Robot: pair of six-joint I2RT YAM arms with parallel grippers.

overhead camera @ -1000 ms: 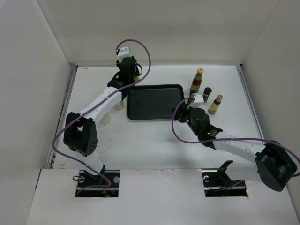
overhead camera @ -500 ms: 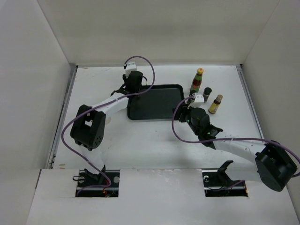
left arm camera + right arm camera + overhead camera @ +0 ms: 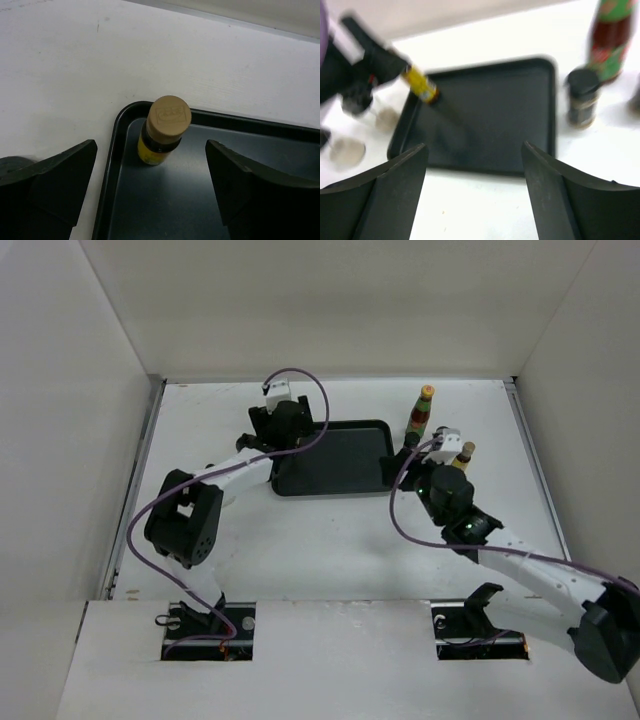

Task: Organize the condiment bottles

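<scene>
A yellow-labelled, tan-capped condiment bottle (image 3: pixel 162 130) stands upright in a corner of the black tray (image 3: pixel 175 205). My left gripper (image 3: pixel 150 167) is open just behind it, a finger on each side and touching nothing. In the top view that gripper (image 3: pixel 283 432) hangs over the tray's (image 3: pixel 340 465) far-left corner. My right gripper (image 3: pixel 475 150) is open and empty over bare table, facing the tray (image 3: pixel 490 125). Right of it stand a dark black-capped bottle (image 3: pixel 582 97) and the red bottle (image 3: pixel 610 40). From above I also see the red bottle (image 3: pixel 422 408) and a second yellow bottle (image 3: pixel 465 454).
Two cream jars (image 3: pixel 347 150) show blurred on the table left of the tray, near the left arm. White walls close in the table on three sides. The right arm (image 3: pixel 520 560) stretches from the near right toward the tray's right edge.
The left gripper lowered the yellow bottle into the tray corner and opened off it. The right gripper opened wider and moved right and toward the back.
</scene>
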